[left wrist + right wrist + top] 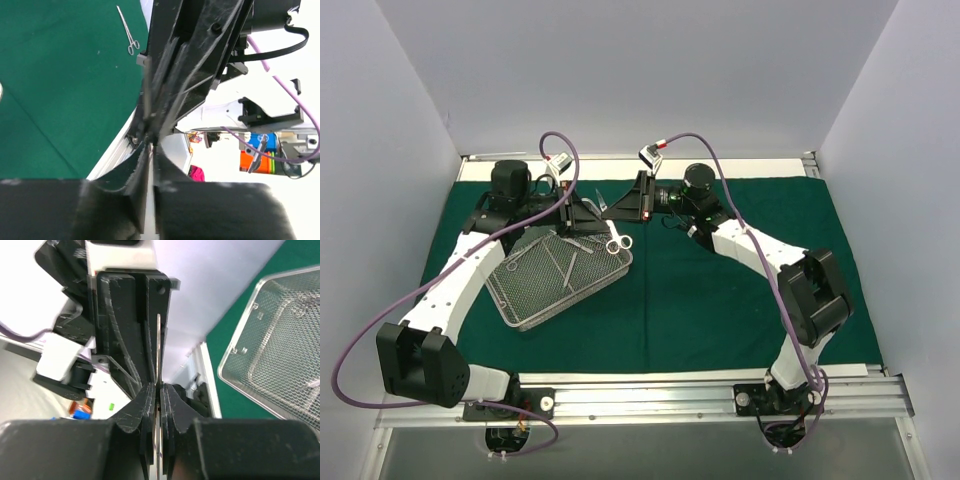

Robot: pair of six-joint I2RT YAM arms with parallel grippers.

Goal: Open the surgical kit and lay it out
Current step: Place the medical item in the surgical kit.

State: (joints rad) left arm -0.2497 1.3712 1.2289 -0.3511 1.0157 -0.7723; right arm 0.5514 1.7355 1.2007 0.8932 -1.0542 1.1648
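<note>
The dark green cloth lies spread flat on the table. The silver wire-mesh tray sits on its left part, with slim steel instruments inside and scissors held between my grippers above its far right corner. My left gripper and right gripper meet tip to tip above the tray's far end. In the right wrist view a thin flat steel instrument runs from my right gripper up into the left fingers. The left gripper is shut to a thin slit. Forceps lie on the cloth.
The tray's rim shows to the right in the right wrist view, over the cloth. White walls enclose the table on three sides. A metal rail runs along the near edge. Purple cables loop from both arms.
</note>
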